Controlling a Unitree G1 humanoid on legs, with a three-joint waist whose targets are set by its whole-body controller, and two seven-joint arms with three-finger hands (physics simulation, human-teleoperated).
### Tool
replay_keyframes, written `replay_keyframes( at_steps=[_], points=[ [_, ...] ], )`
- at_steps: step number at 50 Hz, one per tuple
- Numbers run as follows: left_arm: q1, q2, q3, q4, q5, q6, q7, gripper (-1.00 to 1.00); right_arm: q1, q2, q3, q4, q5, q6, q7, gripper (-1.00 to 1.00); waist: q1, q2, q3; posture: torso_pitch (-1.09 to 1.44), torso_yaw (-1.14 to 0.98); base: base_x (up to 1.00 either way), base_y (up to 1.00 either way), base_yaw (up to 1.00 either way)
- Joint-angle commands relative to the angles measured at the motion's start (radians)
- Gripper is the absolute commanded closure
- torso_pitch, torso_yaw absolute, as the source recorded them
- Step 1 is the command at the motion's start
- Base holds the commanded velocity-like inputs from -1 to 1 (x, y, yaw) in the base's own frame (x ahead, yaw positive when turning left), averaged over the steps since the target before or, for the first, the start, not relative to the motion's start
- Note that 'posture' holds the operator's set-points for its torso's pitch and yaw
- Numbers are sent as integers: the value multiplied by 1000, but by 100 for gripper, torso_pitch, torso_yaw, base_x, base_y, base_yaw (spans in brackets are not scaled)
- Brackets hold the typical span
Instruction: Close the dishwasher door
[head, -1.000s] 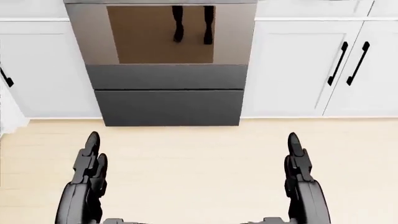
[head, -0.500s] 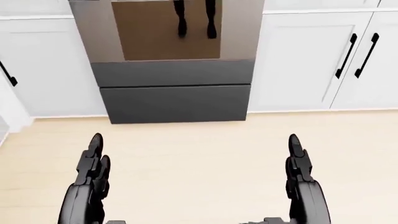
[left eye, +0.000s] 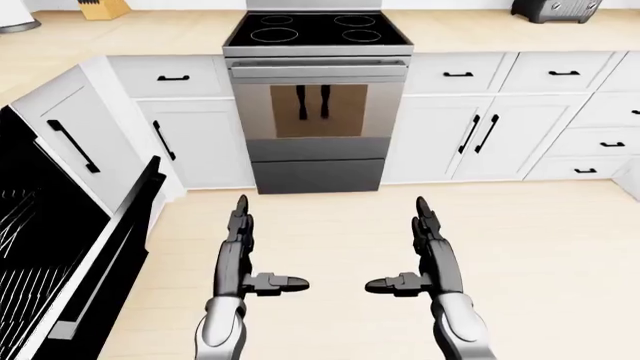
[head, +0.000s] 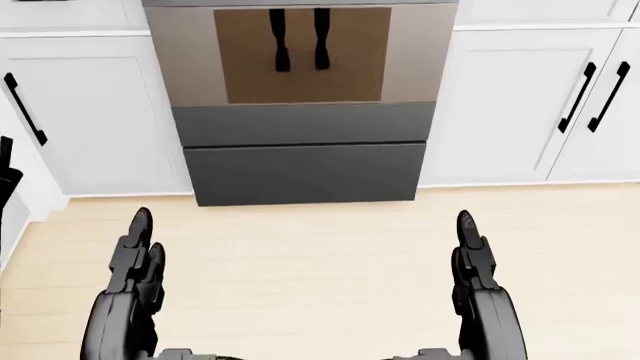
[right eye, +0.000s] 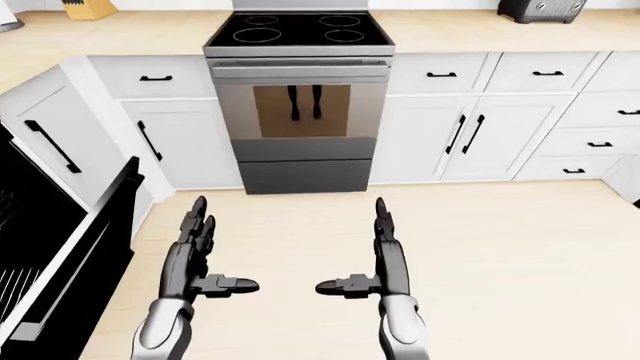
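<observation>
Black three-finger hands nearest: left hand (left eye: 238, 259) and right hand (left eye: 430, 259) both raised over the pale wood floor (left eye: 540, 247), fingers straight and spread, thumbs turned inward, holding nothing. Dishwasher door (left eye: 105, 259) hangs open at the left edge of the left-eye view, only partly lowered, dark rack (left eye: 25, 255) behind it; well apart from the left hand. Farther up: steel oven (left eye: 318, 120) with black cooktop (left eye: 318, 30), white cabinets (left eye: 470, 135) either side. Risks, as judged: robot faces the oven, not the door, so a reach from this stance likely falls short. Stepping left carelessly could knock a leg against the door's edge. Pushing off-centre may slip the open fingers off.
</observation>
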Motion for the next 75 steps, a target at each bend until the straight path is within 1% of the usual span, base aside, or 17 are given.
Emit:
replay_keyframes(
  at_steps=[1,9,13,27,28,32,36,40,41,51,55,56,60,64,68,69,75],
  points=[
    [-14,1,-4,-36,-2,-27,-2,-100,-13,0,-4,-36,-3,-19,-4,-100,-6,7,-12,0,0,0,30,0],
    [-10,1,-4,-41,-2,-26,-2,-100,-14,0,-5,-33,-1,-21,-2,-100,-6,47,-7,0,0,0,31,0],
    [-8,1,-6,-41,-1,-27,-3,-100,-16,2,-3,-16,-1,-36,-4,-100,-4,165,-27,0,0,0,31,0],
    [-3,0,-7,-46,-1,-28,-3,-100,-16,1,-2,-10,2,-41,-5,-100,0,-28,-17,0,0,0,31,0],
    [-2,0,-7,-45,0,-29,-3,-100,-17,1,-2,-26,2,-24,-3,-100,-10,15,-10,0,0,0,30,0],
    [-4,1,-6,-48,-2,-25,-3,-100,-14,0,-2,-32,2,-21,-3,-100,-8,7,-21,0,0,0,31,0],
    [-5,0,-7,-47,0,-26,-2,-100,-13,0,-4,-37,3,-18,-2,-100,-8,50,-5,0,0,0,31,0],
    [-4,1,-6,-54,-2,-20,-3,-100,-12,0,-4,-36,2,-20,-2,-100,-3,173,-27,0,0,0,31,0],
    [-4,1,-6,-55,-2,-19,-3,-100,-12,0,-4,-40,2,-16,-1,-100,5,125,-17,0,0,0,31,0],
    [-2,1,-6,-63,-2,-16,-3,-100,-8,0,-4,-43,1,-17,-1,-100,5,46,-4,0,0,0,31,0],
    [0,0,-8,-65,-1,-16,-3,-100,-2,1,-5,-3,2,-64,-4,-100,-1,-24,-16,0,0,0,30,0],
    [0,0,-7,-63,-2,-18,-3,-100,-5,0,-5,-32,3,-32,-2,-100,-13,13,-9,0,0,0,30,0],
    [1,-1,-13,-52,3,-26,-2,-100,-6,0,-6,-49,3,-15,0,-100,-8,4,-19,0,0,0,31,0],
    [4,-2,-14,-55,3,-26,-2,-100,-8,0,-4,-46,3,-15,0,-100,-8,48,-4,0,0,0,31,0],
    [7,-2,-14,-64,3,-21,-2,-100,-11,1,-4,-43,3,-15,0,-100,-4,167,-26,0,0,0,31,0],
    [7,-2,-15,-64,3,-21,-2,-100,-11,1,-4,-42,3,-16,0,-100,4,129,-20,0,0,0,31,0],
    [1,0,-9,-61,0,-19,-2,-100,-9,0,-5,-41,4,-18,0,-100,8,80,-10,0,0,0,31,0]
  ],
)
